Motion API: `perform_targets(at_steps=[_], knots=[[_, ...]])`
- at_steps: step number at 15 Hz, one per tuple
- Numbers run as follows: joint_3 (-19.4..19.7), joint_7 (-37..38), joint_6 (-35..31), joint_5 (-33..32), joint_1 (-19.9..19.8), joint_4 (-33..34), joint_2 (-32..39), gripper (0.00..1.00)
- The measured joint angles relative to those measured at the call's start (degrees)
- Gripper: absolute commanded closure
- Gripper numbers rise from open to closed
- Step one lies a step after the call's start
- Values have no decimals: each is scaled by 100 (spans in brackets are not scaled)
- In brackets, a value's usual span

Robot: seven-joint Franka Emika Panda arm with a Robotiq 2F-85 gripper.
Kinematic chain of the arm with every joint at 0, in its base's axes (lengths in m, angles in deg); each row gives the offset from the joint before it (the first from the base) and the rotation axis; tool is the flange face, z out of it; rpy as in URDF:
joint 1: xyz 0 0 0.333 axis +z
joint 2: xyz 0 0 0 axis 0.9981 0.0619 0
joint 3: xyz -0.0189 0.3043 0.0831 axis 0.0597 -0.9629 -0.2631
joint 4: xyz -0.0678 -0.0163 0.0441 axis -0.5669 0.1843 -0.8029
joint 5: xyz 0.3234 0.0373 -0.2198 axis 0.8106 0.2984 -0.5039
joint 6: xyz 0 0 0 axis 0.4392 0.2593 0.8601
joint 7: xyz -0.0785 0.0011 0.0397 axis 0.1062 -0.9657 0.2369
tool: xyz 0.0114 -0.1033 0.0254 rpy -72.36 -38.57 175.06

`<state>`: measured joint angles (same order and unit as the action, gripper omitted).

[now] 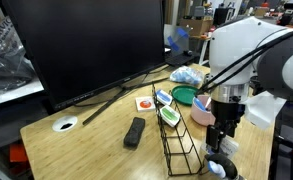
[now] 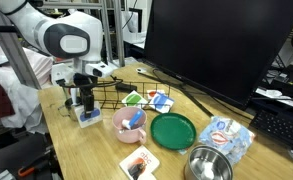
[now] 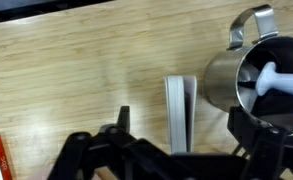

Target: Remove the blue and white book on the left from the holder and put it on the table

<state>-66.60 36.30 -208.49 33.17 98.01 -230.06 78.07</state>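
The likeliest slip is the blue and white book (image 3: 179, 115) toppling, or being clipped if the arm lifts away. It seems to stand on its thin edge on the table (image 3: 76, 70), with a metal cup (image 3: 248, 75) just beside it. The gripper (image 2: 83, 103) is spread wide and grips nothing — the book sits between its fingers (image 3: 121, 128), clear of both and out of the holder (image 2: 118, 93).

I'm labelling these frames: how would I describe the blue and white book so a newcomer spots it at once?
On the light wooden table before the big monitor runs a long black wire holder. Just past its end, directly beneath the gripper, is the blue and white book. Unlike the green-and-white book, it is outside the holder.
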Motion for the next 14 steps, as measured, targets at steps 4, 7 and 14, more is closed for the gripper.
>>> perform_targets(at_steps=[4,7,14], knots=[[-5,-89,10,37,4,100,-98,0],[-28,-262,50,186,10,126,-201,0],[-30,-275,59,193,10,126,-205,0]])
